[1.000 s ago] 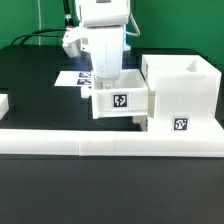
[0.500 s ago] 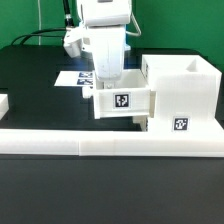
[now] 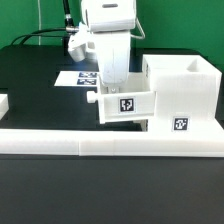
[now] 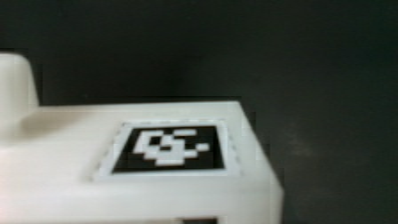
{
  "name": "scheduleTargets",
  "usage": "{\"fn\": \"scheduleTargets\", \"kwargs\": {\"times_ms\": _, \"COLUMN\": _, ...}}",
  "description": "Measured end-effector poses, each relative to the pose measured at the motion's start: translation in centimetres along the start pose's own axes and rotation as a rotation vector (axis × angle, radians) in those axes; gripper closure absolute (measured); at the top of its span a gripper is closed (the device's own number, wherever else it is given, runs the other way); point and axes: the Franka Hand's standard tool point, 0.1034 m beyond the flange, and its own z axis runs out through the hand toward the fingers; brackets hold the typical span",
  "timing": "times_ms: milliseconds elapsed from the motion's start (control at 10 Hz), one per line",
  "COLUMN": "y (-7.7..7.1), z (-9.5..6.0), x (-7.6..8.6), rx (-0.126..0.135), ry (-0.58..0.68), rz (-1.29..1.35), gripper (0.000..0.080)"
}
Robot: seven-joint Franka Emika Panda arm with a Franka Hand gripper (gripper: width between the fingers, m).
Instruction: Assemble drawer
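The tray (image 3: 125, 104) now sits closer to the housing (image 3: 181, 92) than a second ago, touching its open side beside the border wall (image 3: 110, 141). The gripper (image 3: 112, 82) reaches into the tray; whether its jaws are clamped cannot be told.

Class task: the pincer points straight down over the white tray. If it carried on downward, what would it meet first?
Most likely the drawer tray itself: the pincer sits right at or inside it, fingertips hidden. The black table lies beneath. Exact contact cannot be told.
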Motion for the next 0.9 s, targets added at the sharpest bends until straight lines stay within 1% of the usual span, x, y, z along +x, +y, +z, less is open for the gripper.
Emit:
{"fn": "scheduleTargets", "kwargs": {"times_ms": 100, "y": 0.0, "z": 0.0, "x": 0.2, "rx": -0.001, "ry": 0.001, "rz": 0.013, "gripper": 0.0755}}
{"fn": "scheduleTargets", "kwargs": {"times_ms": 300, "y": 0.0, "z": 0.2, "x": 0.8, "rx": -0.019, "ry": 0.005, "rz": 0.037, "gripper": 0.0755}}
{"fn": "scheduleTargets", "kwargs": {"times_ms": 500, "y": 0.0, "z": 0.2, "x": 0.6, "rx": -0.018, "ry": 0.005, "rz": 0.041, "gripper": 0.0755}}
{"fn": "scheduleTargets", "kwargs": {"times_ms": 600, "y": 0.0, "z": 0.2, "x": 0.7, "rx": -0.019, "ry": 0.004, "rz": 0.039, "gripper": 0.0755}}
{"fn": "scheduleTargets", "kwargs": {"times_ms": 700, "y": -0.1, "z": 0.1, "x": 1.3, "rx": -0.021, "ry": -0.004, "rz": 0.023, "gripper": 0.0755}}
{"fn": "scheduleTargets", "kwargs": {"times_ms": 900, "y": -0.1, "z": 0.0, "x": 1.6, "rx": -0.024, "ry": -0.023, "rz": 0.037, "gripper": 0.0755}}
